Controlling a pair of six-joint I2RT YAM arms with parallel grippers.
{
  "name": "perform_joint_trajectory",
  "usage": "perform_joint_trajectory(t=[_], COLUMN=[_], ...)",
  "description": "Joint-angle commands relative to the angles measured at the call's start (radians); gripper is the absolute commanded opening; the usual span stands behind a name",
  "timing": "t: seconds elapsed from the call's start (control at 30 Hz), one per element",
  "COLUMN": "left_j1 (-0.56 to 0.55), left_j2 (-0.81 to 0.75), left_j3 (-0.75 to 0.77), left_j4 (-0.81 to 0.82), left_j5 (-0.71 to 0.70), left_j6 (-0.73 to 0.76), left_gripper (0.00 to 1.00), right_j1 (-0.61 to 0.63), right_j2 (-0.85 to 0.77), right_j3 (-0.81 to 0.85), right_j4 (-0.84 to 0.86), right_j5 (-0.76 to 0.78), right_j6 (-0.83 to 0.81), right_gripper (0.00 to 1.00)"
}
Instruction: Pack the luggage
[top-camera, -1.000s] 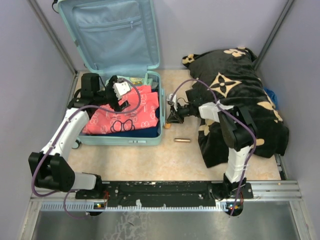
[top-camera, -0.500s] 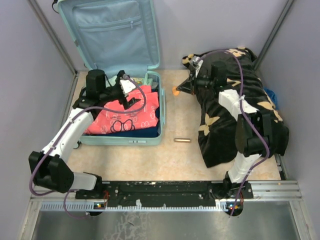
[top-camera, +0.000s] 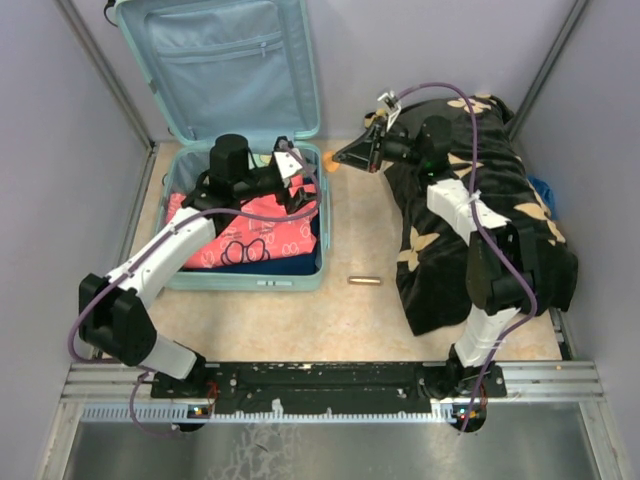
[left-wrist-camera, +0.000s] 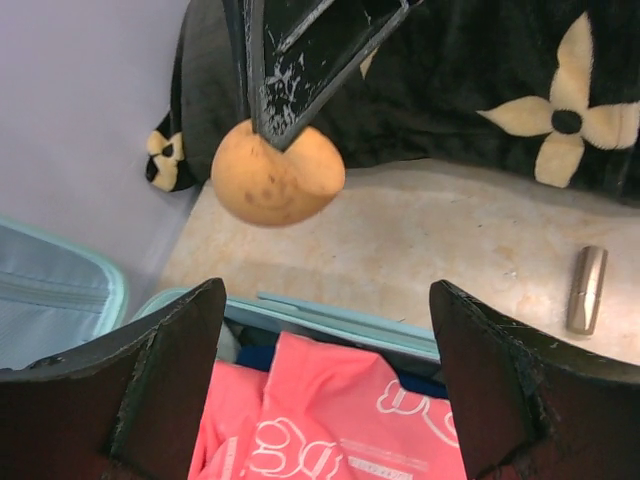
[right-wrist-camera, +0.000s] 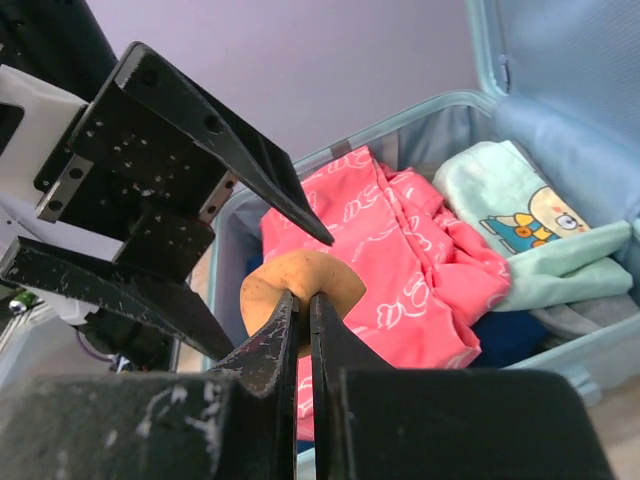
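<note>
The luggage (top-camera: 214, 60), a pale mint suitcase, lies open at the back left with its lid propped against the wall. Pink clothes (top-camera: 245, 238) and a mint cartoon garment (right-wrist-camera: 520, 222) lie in it. My right gripper (top-camera: 340, 160) is shut on a round tan soft thing (right-wrist-camera: 335, 274) and holds it in the air just beyond the luggage's right rim (left-wrist-camera: 330, 318). My left gripper (left-wrist-camera: 327, 300) is open above the pink clothes (left-wrist-camera: 330, 420). It faces the tan thing (left-wrist-camera: 278, 175), which hangs a short way past its fingertips, not between them.
A black blanket with tan flowers (top-camera: 480, 215) is heaped on the right of the floor. A small gold tube (top-camera: 364, 281) lies on the beige floor between the luggage and the blanket. Grey walls close in the back and both sides.
My right arm swung from the floor beside the luggage up to its back right corner, carrying the tan thing. My left gripper moved right across the luggage toward it.
</note>
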Motion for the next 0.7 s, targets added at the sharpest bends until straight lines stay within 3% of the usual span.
perform_joint_trajectory(t=[0.0, 0.3, 0.6, 0.67], left_j1=[-0.023, -0.045, -0.045, -0.044], left_j2=[0.022, 0.055, 0.077, 0.081], left_j3=[0.049, 0.064, 0.073, 0.081], left_j4=[0.079, 0.108, 0.088, 0.092], left_j5=[-0.008, -0.032, -0.019, -0.02], left_j6=[-0.111, -0.215, -0.221, -0.22], left_gripper=[0.88, 0.77, 0.39, 0.25], right_j1=[0.038, 0.07, 0.071, 0.071], right_j2=[-0.044, -0.101, -0.112, -0.111], right_j3=[-0.005, -0.064, -0.067, -0.069], right_j4=[0.074, 0.015, 0.033, 0.033], right_j5=[0.016, 0.027, 0.004, -0.001], right_j6=[0.039, -0.052, -0.056, -0.056], right_gripper=[0.0, 0.0, 0.0, 0.01])
